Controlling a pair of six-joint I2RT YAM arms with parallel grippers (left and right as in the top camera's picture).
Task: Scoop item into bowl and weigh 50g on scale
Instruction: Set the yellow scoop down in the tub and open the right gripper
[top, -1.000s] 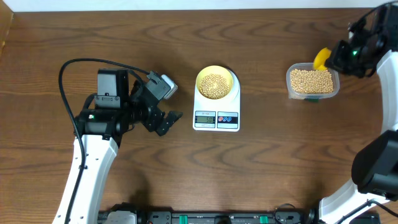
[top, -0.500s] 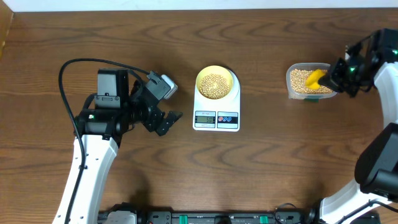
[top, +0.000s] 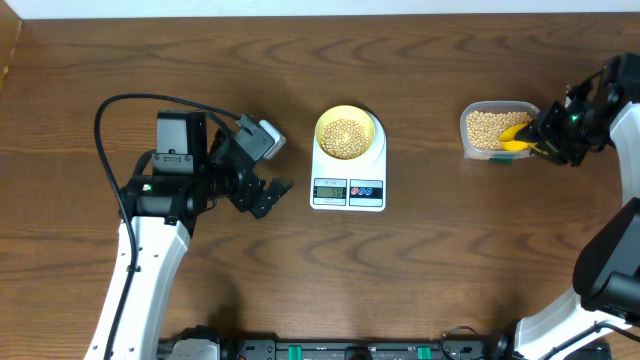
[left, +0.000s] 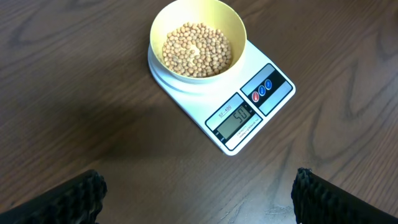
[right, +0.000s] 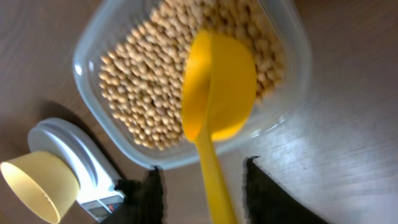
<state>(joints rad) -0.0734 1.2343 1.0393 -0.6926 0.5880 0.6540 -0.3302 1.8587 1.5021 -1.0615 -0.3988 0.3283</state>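
Observation:
The pale yellow bowl (top: 322, 124) stands on the white scale (top: 348, 194) and holds tan beans (top: 345, 137). In the left wrist view the bowl (left: 235, 26) with beans (left: 196, 50) sits on the scale (left: 273, 99), whose display seems to read 50. My left gripper (top: 272, 194) is open and empty left of the scale, its fingers wide apart (left: 199, 199). My right gripper (top: 552, 140) is at the right of the clear container (top: 466, 122). The yellow spoon (right: 217, 81) lies over the container's beans (right: 143, 81), and its handle runs between my parted fingers (right: 202, 167) with gaps on both sides.
The clear plastic container (right: 87, 62) of beans stands at the back right, with a small green tab at its front edge. The left arm's black cable (top: 110, 110) loops over the table at the left. The scale and bowl (right: 40, 186) also show in the right wrist view.
My right arm moved from behind the container to its right side and lowered. The yellow spoon came down from the container's back edge into the beans. The left arm has not moved.

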